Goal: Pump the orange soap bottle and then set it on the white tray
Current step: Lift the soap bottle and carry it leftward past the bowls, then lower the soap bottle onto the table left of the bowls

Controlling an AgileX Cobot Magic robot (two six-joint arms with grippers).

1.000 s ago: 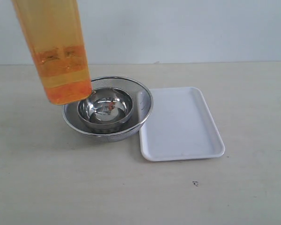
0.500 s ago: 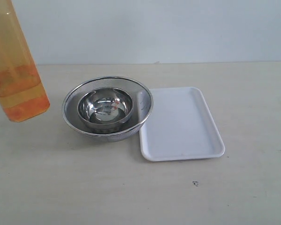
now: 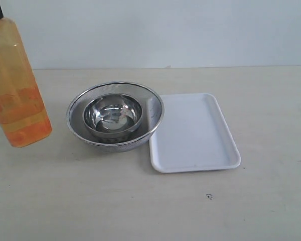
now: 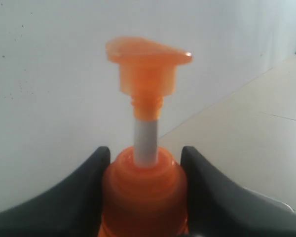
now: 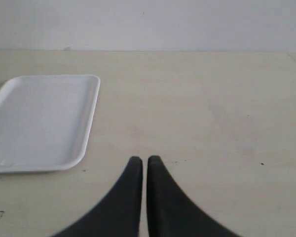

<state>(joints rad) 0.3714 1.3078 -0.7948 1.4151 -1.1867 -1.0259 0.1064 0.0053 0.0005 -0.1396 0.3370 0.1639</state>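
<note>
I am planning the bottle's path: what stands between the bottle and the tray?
In the exterior view, a steel strainer with a bowl inside it stands between the bottle and the tray.

1. We find the steel mesh strainer [image 3: 76, 116] on the table [image 3: 140, 211], with a steel bowl [image 3: 113, 118] nested inside.
2. The white tray [image 3: 195, 133] lies immediately right of the strainer, edges meeting.
3. The orange soap bottle [image 3: 17, 85] is left of the strainer, apart, leaning slightly.

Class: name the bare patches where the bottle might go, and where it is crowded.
Free: inside the white tray, the table in front of it, and the strip to its right. Crowded: the strainer, bowl inside, hard against the tray.
</note>
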